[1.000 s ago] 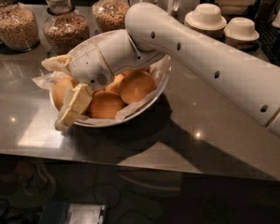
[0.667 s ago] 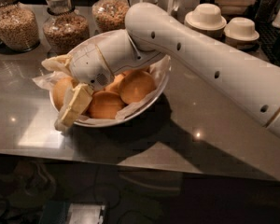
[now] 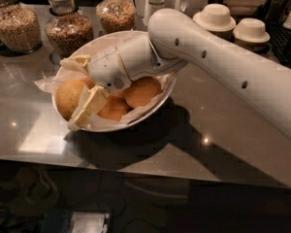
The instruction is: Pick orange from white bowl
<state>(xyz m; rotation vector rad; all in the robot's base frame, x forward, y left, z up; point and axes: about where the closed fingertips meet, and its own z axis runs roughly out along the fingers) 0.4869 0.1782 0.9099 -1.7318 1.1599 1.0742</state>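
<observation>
The wide white bowl [image 3: 144, 111], lined with crinkled white paper, stands on the grey counter. It holds several oranges. The largest one, the dull yellowish-tan orange [image 3: 65, 100], lies at the bowl's left side. My gripper [image 3: 69, 95] reaches into the bowl from the right and is open. One cream finger [image 3: 75, 62] lies above the orange and the other [image 3: 87, 108] below and in front of it, so the orange sits between them. Two brighter oranges [image 3: 142, 91] lie to the right, partly hidden under the wrist.
Three glass jars of grain [image 3: 68, 31] stand behind the bowl at the back left. Small stacked white bowls [image 3: 214, 16] sit upside down at the back right. My arm [image 3: 233, 67] crosses the counter from the right. The counter's front edge runs below the bowl.
The gripper has shifted slightly to the right inside the bowl. Its fingers still straddle the large orange, and the bowl has not moved.
</observation>
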